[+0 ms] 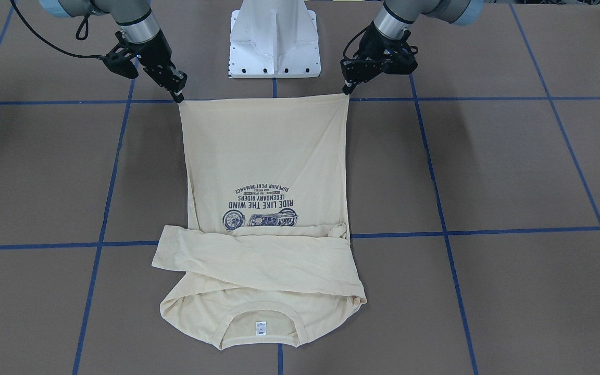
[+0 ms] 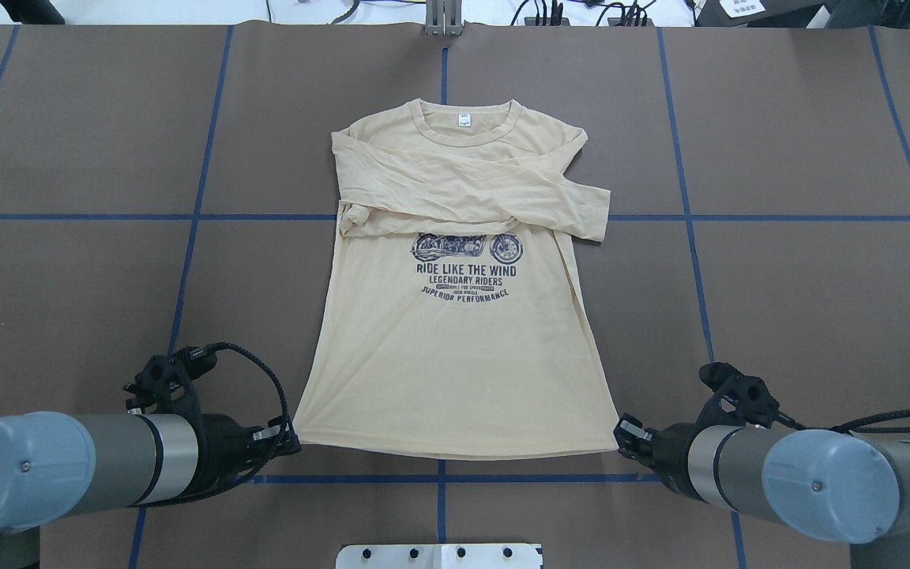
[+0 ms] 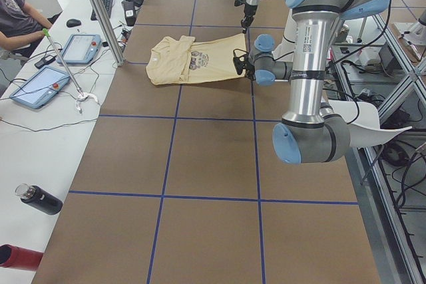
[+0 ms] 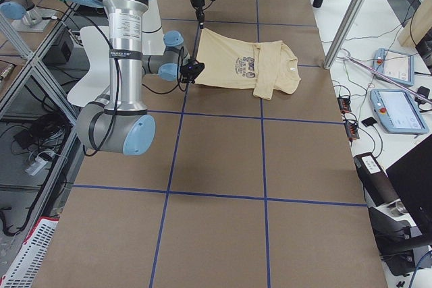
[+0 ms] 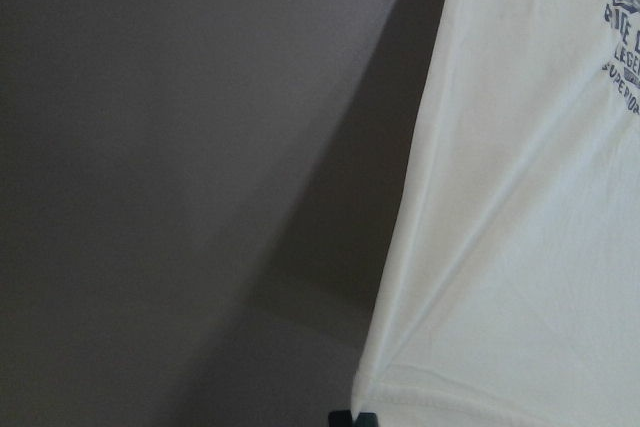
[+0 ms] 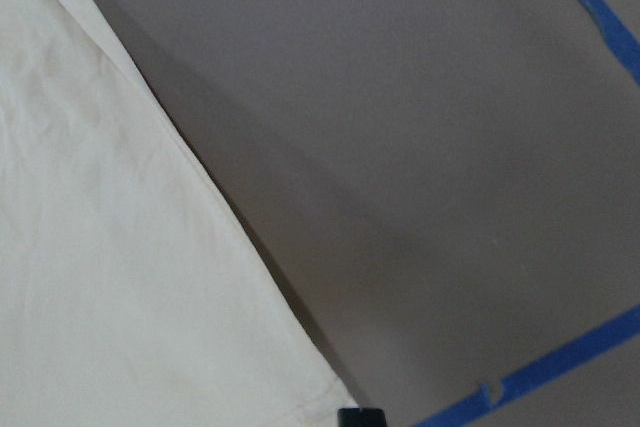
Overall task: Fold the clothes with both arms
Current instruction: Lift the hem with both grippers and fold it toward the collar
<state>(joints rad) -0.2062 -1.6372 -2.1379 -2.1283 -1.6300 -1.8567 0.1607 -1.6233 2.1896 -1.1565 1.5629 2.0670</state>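
The cream T-shirt (image 2: pixel 455 371) lay print-up on the brown counter (image 2: pixel 802 300). Its collar (image 2: pixel 467 139) was on the side away from the robot, and both sleeves (image 2: pixel 471 186) were folded across the chest above the motorcycle print (image 2: pixel 467 249). The left fingers (image 1: pixel 349 83) pinched one hem corner and the right fingers (image 1: pixel 175 83) the other. The hem was stretched taut between them, raised slightly off the counter.
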